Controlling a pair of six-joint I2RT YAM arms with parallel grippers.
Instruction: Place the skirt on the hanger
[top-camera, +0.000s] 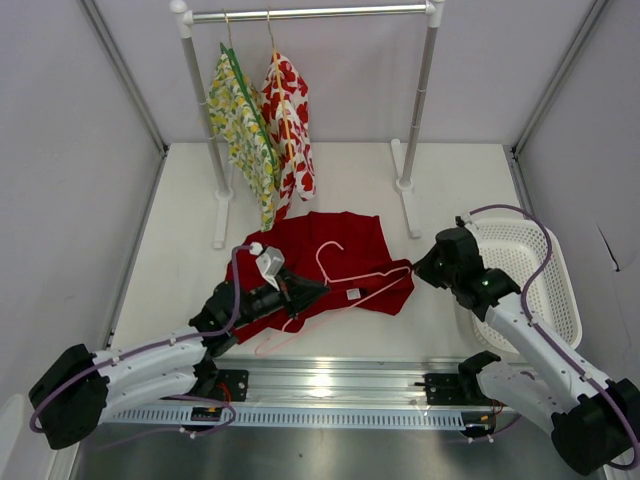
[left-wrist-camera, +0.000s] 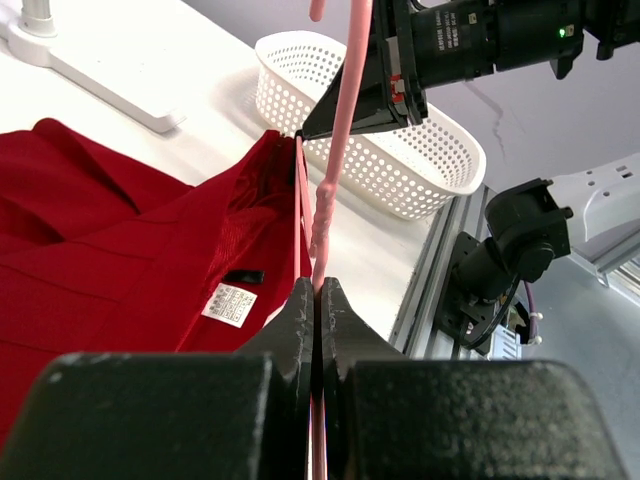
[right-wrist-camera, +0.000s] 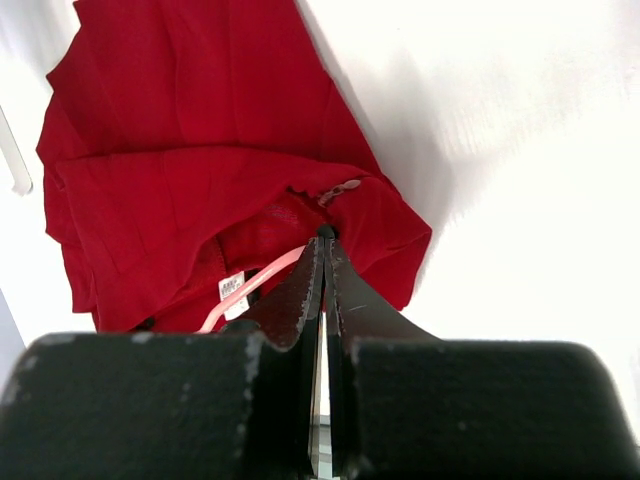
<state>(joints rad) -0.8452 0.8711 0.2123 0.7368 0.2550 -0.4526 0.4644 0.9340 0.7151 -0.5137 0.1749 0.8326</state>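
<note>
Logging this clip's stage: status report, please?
Left fingers shut on thin pale pink wire hanger. Right fingers shut on edge of plain deep-red cloth skirt. Skirt mostly flat, not yet hung. White perforated basket off right, not obstructing.

The left arm (top-camera: 140, 365) is stretching low and forward, angling toward the right. The left gripper (top-camera: 312, 290) is lying nearly level, its fingers (left-wrist-camera: 300, 320) pressing together on the hanger (left-wrist-camera: 346, 100). The right arm (top-camera: 530, 340) is bending at the elbow and reaching in toward the left. The right gripper (top-camera: 415, 270) is pinching its fingers (right-wrist-camera: 300, 290) closed on the skirt (right-wrist-camera: 200, 150) edge. The grippers are facing each other, near but apart.
</note>
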